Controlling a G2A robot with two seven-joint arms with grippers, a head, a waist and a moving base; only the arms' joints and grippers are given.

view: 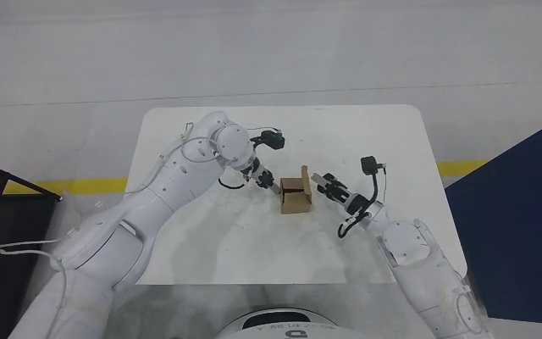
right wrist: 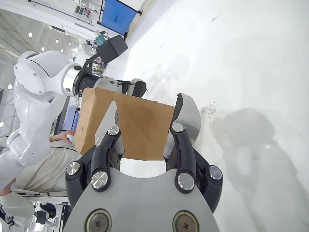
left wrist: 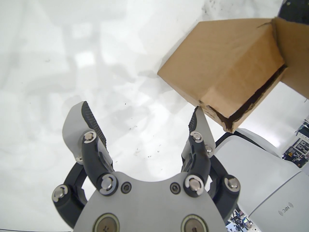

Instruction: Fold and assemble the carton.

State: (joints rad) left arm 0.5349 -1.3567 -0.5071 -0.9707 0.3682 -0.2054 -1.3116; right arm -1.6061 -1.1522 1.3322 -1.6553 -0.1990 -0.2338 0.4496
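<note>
gaping wide — left hand (left wrist: 140, 107), one fingertip (left wrist: 199, 121) touching the carton (left wrist: 222, 59)

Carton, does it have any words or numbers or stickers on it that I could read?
Carton: no text. The faces and flaps that show are plain brown cardboard, with no word, number, label or sign.
Table around it: no text, just small dark scuff marks.
Any carton face turned away from the cameras cannot be checked.
</note>
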